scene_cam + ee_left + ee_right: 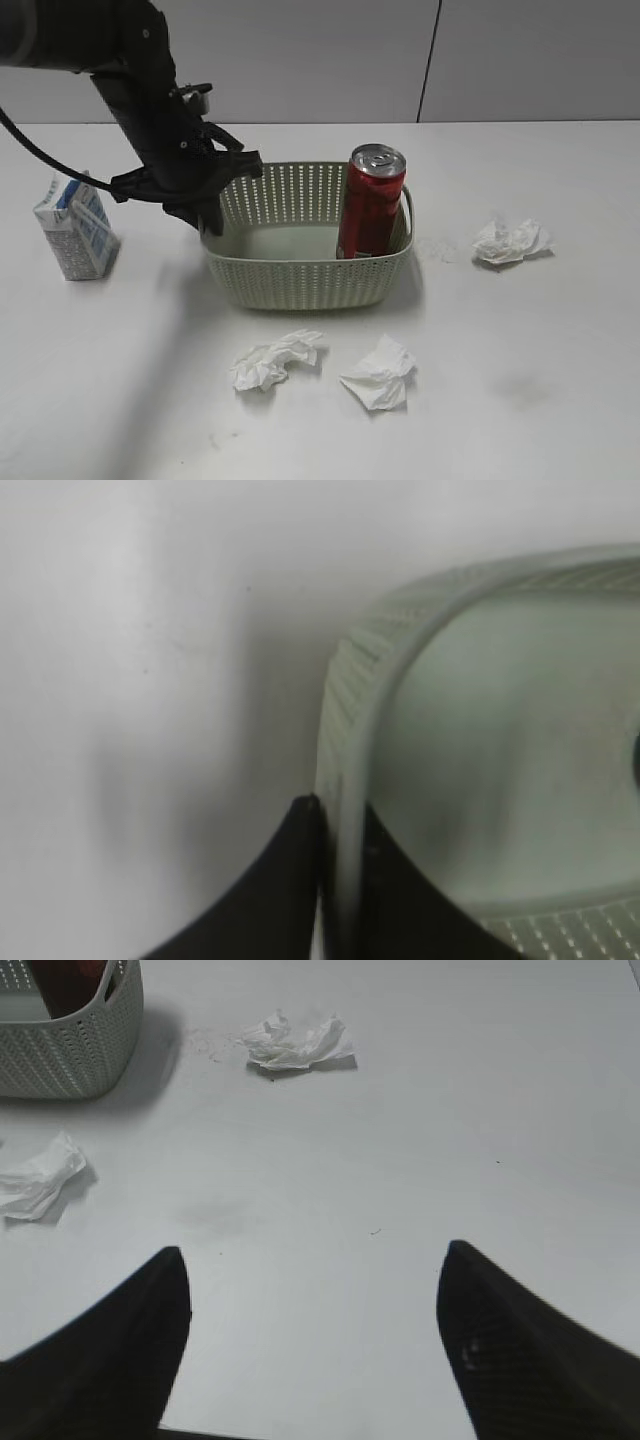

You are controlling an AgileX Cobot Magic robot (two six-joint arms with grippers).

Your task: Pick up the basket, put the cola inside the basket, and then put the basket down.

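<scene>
The pale sage-green basket [300,280] sits on the white table at the middle. The red cola can [370,205] stands upright inside it at its right end. My left gripper [205,222] is shut on the basket's left rim. In the left wrist view its black fingers [340,825] pinch the thin basket wall [345,710], one finger outside and one inside. My right gripper [312,1270] is open and empty above bare table; it does not show in the exterior view. The basket corner [70,1050] shows in the right wrist view at top left.
A blue-and-white carton [76,228] stands at the left. Crumpled white tissues lie in front of the basket [275,360] [380,375] and to its right [510,241]. The right wrist view shows tissues at top [295,1042] and at left [40,1175].
</scene>
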